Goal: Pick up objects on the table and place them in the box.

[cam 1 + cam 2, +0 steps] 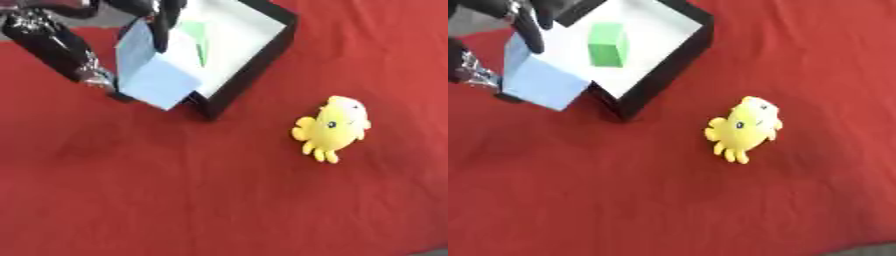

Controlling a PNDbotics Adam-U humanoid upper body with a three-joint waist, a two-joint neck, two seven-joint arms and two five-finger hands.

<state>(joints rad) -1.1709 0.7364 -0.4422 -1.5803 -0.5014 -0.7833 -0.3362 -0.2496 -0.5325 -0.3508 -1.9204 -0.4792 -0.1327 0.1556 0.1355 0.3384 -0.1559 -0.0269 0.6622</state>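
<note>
**Red cloth, one toy left**

Red cloth point(219, 200) covered the table nearest me, soft and faintly creased. On it, well apart from the box, lay the yellow plush toy point(331, 128), rounded and fuzzy with stubby legs, not yet picked up by my reckoning. Beyond it stood the box point(254, 65), black-walled with a pale smooth floor, a green block point(608, 45) already resting inside. At its near-left wall my left hand point(162, 20) had dark fingers curled over a pale blue cube point(153, 70), flat-faced and tilted above the rim, not yet released. My right hand showed nowhere.
</note>
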